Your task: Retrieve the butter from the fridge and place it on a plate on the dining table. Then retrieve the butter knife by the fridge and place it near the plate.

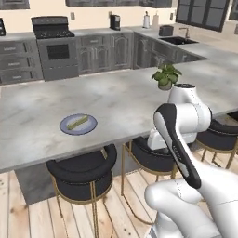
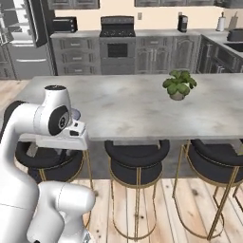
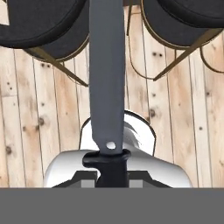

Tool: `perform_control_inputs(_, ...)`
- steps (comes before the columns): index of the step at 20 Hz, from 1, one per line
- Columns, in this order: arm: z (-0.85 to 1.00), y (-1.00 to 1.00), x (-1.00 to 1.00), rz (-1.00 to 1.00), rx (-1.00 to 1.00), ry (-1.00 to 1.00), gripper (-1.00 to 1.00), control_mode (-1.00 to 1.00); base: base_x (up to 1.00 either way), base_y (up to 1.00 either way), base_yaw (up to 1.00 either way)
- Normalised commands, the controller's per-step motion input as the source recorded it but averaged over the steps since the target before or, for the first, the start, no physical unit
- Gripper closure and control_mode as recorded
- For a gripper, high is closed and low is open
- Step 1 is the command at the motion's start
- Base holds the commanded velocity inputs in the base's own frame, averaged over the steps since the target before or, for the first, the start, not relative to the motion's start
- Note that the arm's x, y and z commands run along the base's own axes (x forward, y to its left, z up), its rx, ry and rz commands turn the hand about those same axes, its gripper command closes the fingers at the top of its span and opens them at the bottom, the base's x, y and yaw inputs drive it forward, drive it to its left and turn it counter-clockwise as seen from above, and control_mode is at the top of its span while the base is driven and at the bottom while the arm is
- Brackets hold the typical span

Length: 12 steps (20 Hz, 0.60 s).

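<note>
Knife (image 3: 107, 78) clamped in closed gripper (image 3: 107, 175) by black handle, blade pointing away over wood floor and stools (image 3: 39, 22). Butter (image 1: 77, 122) lies on plate (image 1: 88, 129) on table (image 1: 121, 97). Step in hand, judged: carry knife to table. Raise hand above table edge before reaching; lower blade flat just beside plate, not on rim; then release. Fingertips visible on either side of handle. Plate mostly behind arm in right base view. Fridge (image 2: 21, 42) cut off at frame edge.

Yellow-green butter (image 1: 77, 122), blue-grey plate (image 1: 65, 128), grey-bladed knife (image 3: 107, 74).
</note>
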Motion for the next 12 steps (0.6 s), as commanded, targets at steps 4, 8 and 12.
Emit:
perform_control_inputs(4, 0.00, 0.00, 0.00, 0.00, 0.00, 0.00, 1.00, 1.00, 0.62, 0.23, -0.02)
perform_control_inputs(8, 0.00, 0.00, 0.00, 0.00, 0.00, 0.00, 1.00, 1.00, 0.47, 0.41, 0.00)
perform_control_inputs(12, 0.00, 0.00, 0.00, 0.00, 0.00, 0.00, 1.00, 1.00, 0.55, 0.38, -0.01)
